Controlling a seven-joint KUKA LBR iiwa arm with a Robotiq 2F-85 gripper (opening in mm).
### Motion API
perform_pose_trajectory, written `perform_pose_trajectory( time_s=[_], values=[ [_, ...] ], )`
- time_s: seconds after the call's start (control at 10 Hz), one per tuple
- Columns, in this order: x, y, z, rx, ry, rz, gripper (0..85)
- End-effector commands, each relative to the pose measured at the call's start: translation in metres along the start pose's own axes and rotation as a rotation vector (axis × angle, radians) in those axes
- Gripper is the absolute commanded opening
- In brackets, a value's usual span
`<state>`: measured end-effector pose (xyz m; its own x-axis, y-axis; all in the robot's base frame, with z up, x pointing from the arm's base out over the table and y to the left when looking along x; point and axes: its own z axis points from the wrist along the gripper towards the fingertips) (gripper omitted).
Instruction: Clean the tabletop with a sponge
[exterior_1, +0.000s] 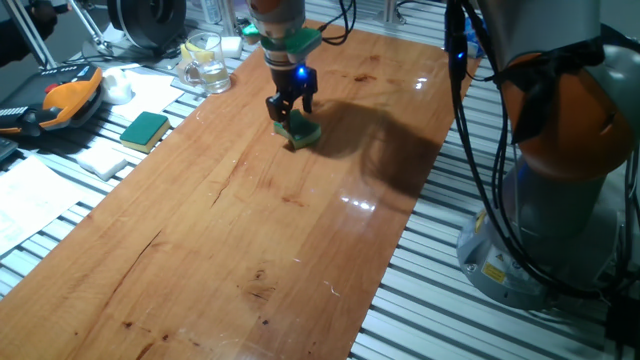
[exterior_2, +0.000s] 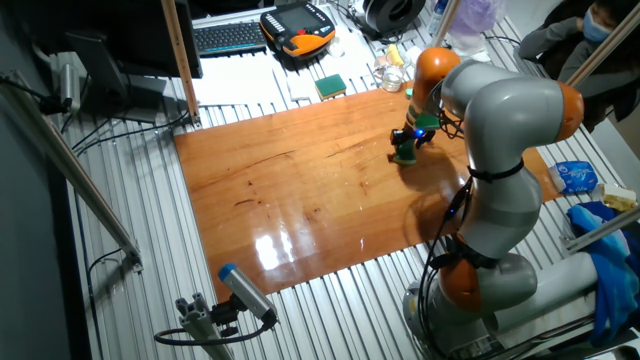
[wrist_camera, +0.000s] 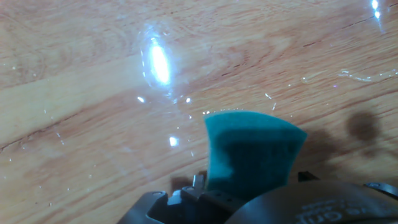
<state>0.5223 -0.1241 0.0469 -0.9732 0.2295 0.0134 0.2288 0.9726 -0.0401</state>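
The tabletop (exterior_1: 250, 220) is a glossy reddish-brown wooden board, also in the other fixed view (exterior_2: 290, 190) and filling the hand view (wrist_camera: 93, 93). The teal-green sponge (exterior_1: 302, 130) rests on the board at its far part, with my gripper (exterior_1: 290, 112) shut on it from above. In the other fixed view the sponge (exterior_2: 404, 154) sits under the gripper (exterior_2: 408, 144) near the board's right far side. In the hand view the sponge (wrist_camera: 252, 155) stands out from the gripper body at the bottom edge, pressed to the wood.
A flat rectangular green sponge (exterior_1: 145, 129) lies on the ribbed metal frame left of the board. A glass cup (exterior_1: 206, 62) stands at the far left corner. An orange handset (exterior_1: 70, 96) lies further left. The arm's base (exterior_1: 560, 200) stands to the right on the ribbed metal frame.
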Motion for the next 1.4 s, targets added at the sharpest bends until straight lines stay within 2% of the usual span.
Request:
perform_pose_trajectory(
  time_s=[0.0,0.5,0.6,0.7,1.3],
  values=[
    [0.0,0.001,0.001,0.004,-0.007,0.0,68.0],
    [-0.004,-0.005,0.013,-0.002,-0.059,-0.003,68.0],
    [-0.004,-0.005,0.014,-0.003,-0.062,-0.004,68.0],
    [-0.004,-0.004,0.014,-0.007,-0.061,-0.004,51.0],
    [-0.005,0.003,0.015,-0.013,-0.071,-0.008,51.0]
  ],
)
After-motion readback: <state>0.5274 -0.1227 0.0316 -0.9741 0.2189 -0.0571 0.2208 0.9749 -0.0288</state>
